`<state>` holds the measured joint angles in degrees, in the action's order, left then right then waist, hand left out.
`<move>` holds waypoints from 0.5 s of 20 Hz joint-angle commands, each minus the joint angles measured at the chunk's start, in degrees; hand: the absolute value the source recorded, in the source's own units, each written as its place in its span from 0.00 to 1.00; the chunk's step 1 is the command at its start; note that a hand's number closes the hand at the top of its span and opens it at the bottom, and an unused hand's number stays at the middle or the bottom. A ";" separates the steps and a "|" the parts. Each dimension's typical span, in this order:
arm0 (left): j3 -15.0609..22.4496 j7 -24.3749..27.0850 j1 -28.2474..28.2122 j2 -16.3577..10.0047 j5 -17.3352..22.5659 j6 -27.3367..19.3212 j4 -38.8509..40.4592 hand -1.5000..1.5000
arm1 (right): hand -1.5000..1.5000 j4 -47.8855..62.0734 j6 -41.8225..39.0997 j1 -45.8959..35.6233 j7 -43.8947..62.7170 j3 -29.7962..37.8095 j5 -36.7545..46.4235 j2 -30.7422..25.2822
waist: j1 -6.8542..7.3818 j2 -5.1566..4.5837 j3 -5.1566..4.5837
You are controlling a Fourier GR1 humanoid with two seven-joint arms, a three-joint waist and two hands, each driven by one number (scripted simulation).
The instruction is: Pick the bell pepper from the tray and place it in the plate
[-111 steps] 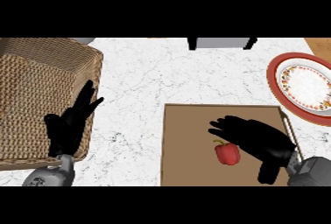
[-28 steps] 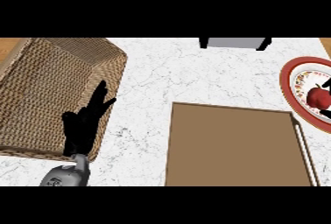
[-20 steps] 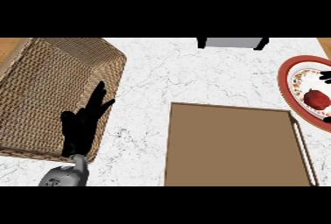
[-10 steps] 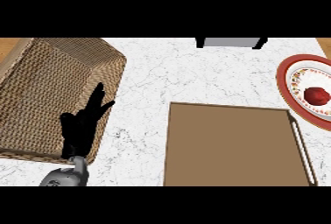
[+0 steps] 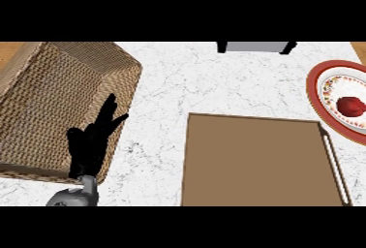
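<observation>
The red bell pepper [image 5: 350, 105] lies in the red-rimmed plate [image 5: 316, 94] at the right edge of the head view, no hand touching it. The brown tray [image 5: 253, 162] in the lower middle holds nothing. My left hand [image 5: 91, 143] rests open at the lower left, fingers straight and pointing up, in front of the wicker basket's edge. My right hand does not show anywhere in the view.
A large wicker basket [image 5: 50, 92] fills the left side of the counter. A grey and black object [image 5: 256, 47] stands at the back edge. White marble counter [image 5: 190, 82] lies between basket, tray and plate.
The right hand, seen at the plate's right edge earlier, has left the view. The pepper stays lying in the plate. The view has shifted slightly. The left hand has not moved.
</observation>
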<state>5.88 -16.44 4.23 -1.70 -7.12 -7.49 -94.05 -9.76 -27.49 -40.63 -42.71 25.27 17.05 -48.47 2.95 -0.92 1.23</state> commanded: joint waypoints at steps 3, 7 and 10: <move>-3.20 0.03 -1.83 -2.37 0.00 -0.11 3.92 0.50 | 0.00 -0.70 -6.29 2.59 -7.89 0.17 -0.81 0.90 | 0.10 -0.75 -0.68; -2.56 0.39 -1.63 -1.59 0.10 -0.20 5.24 0.50 | 0.00 -1.19 -2.99 2.73 -6.83 -0.75 -0.13 2.11 | 0.18 -0.85 -0.73; -3.07 1.26 -3.53 -2.82 1.04 1.09 3.88 0.50 | 0.00 -0.92 -1.38 2.66 -5.58 -0.94 0.08 1.54 | 0.81 -0.70 -0.78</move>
<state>6.13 -16.11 4.25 -1.72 -6.96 -7.32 -93.78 -11.16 -24.70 -38.77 -43.95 24.67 16.80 -46.58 3.27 -0.94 1.24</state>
